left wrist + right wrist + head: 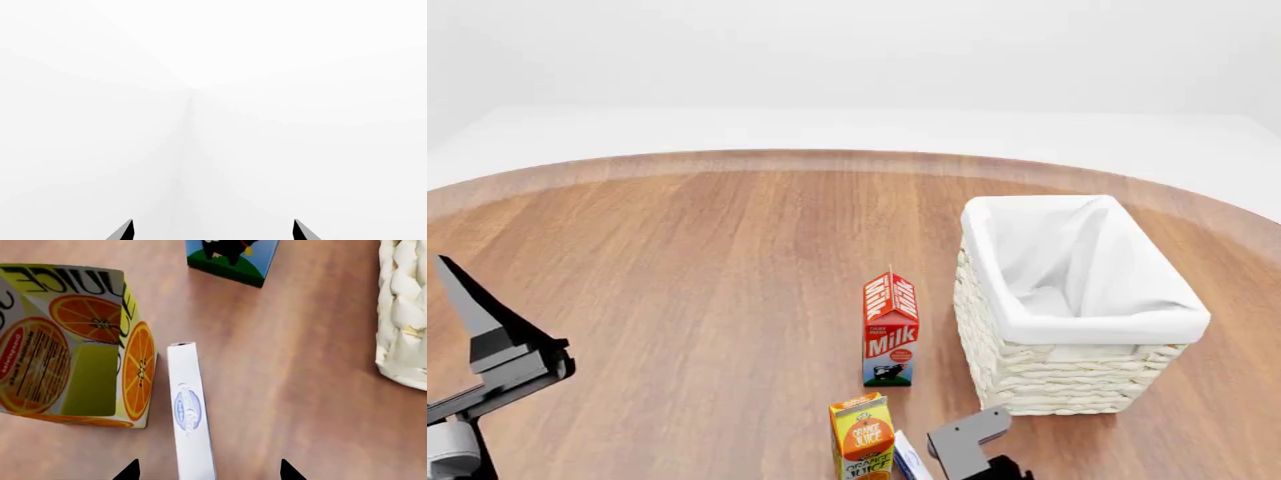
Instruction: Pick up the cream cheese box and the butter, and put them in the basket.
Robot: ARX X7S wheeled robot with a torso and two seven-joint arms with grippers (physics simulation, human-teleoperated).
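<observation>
Your right gripper (207,471) is released right above the cream cheese box (189,415), which stands on edge just right of the juice carton (73,340), long axis running near-to-far between the tips; left gripper (213,231) released, well away

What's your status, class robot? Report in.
Both grippers open, empty. Right gripper over cream cheese box. Juice carton close beside it. Basket empty; butter unseen.

milk carton (890,332): "Milk", white on red
juice carton (73,340): "JUICE"
cream cheese box (191,415): oval logo, unreadable
</observation>
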